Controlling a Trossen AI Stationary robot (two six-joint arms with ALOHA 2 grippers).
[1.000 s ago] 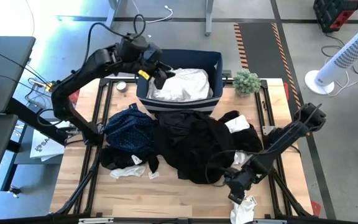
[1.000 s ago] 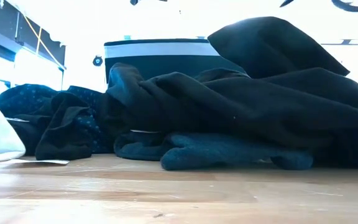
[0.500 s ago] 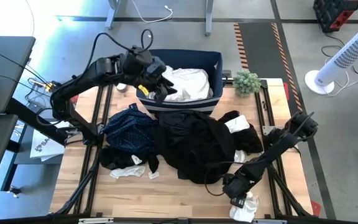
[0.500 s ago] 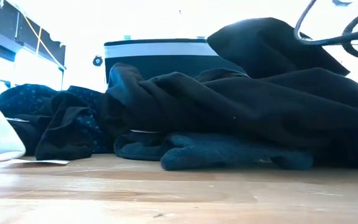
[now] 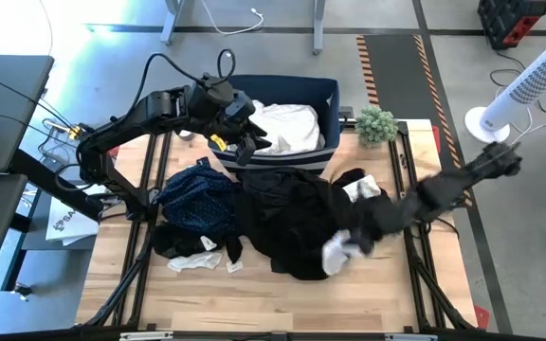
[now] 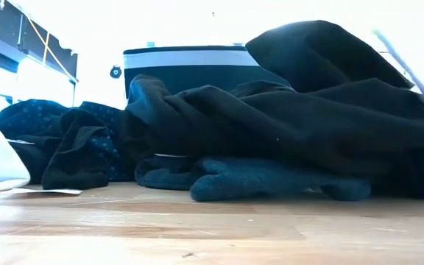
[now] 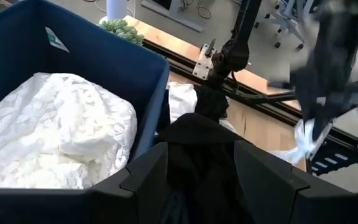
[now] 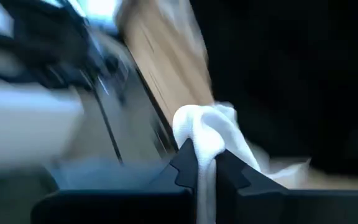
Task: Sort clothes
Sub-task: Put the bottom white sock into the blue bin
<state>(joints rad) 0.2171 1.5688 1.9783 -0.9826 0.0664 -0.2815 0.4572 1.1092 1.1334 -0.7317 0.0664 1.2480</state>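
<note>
Right gripper clamped on white sock, above black pile. Left gripper empty over bin rim.

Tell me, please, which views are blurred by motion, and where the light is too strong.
High view: the right pincer and its white sock are smeared. Right wrist view: the background streaks, the white sock between the fingers stays fairly clear. Low view: the room behind the blue bin is blown out to white.
</note>
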